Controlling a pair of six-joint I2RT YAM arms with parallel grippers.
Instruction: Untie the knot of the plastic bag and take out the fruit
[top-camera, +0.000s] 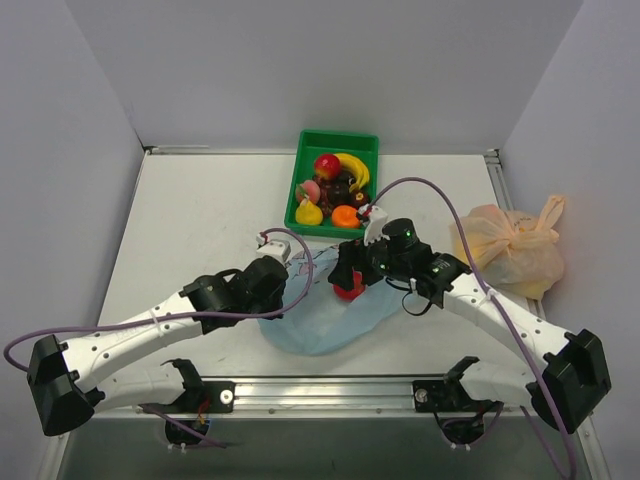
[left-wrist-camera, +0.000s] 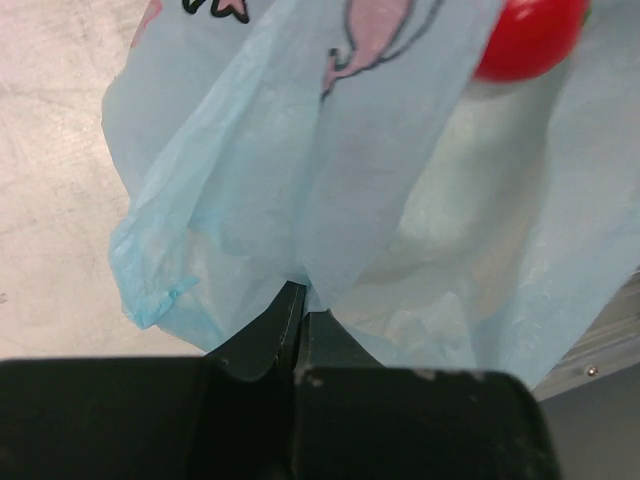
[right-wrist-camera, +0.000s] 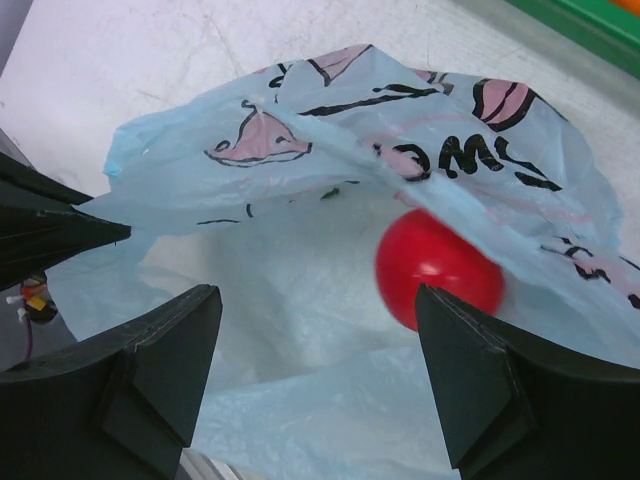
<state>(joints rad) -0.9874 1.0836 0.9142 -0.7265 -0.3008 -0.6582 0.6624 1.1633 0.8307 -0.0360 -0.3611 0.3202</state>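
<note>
On bag (left-wrist-camera: 350, 200), left gripper (left-wrist-camera: 303, 305) clamped, right gripper (right-wrist-camera: 318, 305) wide

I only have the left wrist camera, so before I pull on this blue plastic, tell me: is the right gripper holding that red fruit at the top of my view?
Observer: No. The right gripper is open. The red apple lies inside the plastic bag beside one of its fingers, not clamped.
Operator: Is any fruit out of the bag?
Observer: Yes. A green bin at the back of the table holds a banana, an orange and a second apple, among other pieces.
Operator: Anything else near the right arm?
Observer: A pale orange bag, knotted at the top, sits on the table to its right.
</note>
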